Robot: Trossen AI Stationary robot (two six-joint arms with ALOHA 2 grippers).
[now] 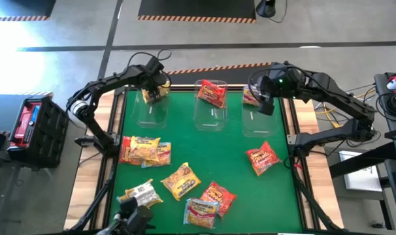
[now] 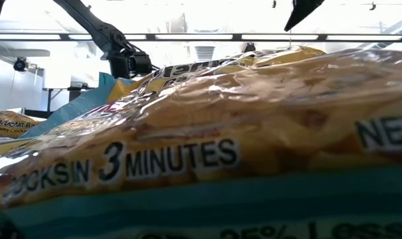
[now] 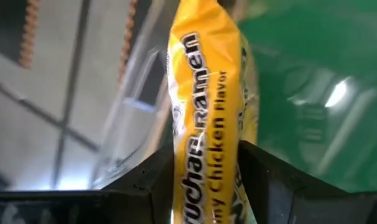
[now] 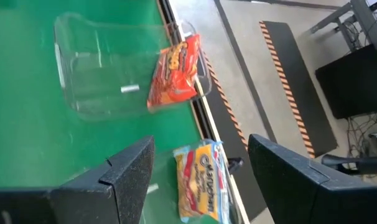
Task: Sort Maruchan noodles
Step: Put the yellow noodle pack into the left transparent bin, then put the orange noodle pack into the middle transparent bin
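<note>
My left gripper (image 1: 156, 90) is over the left clear bin (image 1: 152, 112) at the table's far side, shut on a yellow Maruchan noodle packet (image 3: 207, 93). My right gripper (image 4: 201, 168) hangs open above the right bin (image 1: 260, 117), with nothing between its fingers. A red packet (image 4: 175, 70) leans against the far wall of the middle bin (image 1: 211, 111). A pale packet (image 4: 201, 180) lies in the right bin. Several more packets lie flat on the green mat, among them a yellow one (image 1: 180, 179) and a red one (image 1: 263, 158). My left gripper pinches the yellow packet between its two fingers at the end nearest the wrist (image 3: 204, 171). The fingers (image 3: 154, 183) slant down from above and the packet runs on past their tips along them. It hangs clear of the mat, over the left bin's mouth.
Loose packets lie in a cluster at the left (image 1: 142, 149) and near the front edge (image 1: 201, 210). One packet (image 2: 201, 153) lies right against the low camera and fills that view. A black and red case (image 1: 31, 121) sits off the table's left side.
</note>
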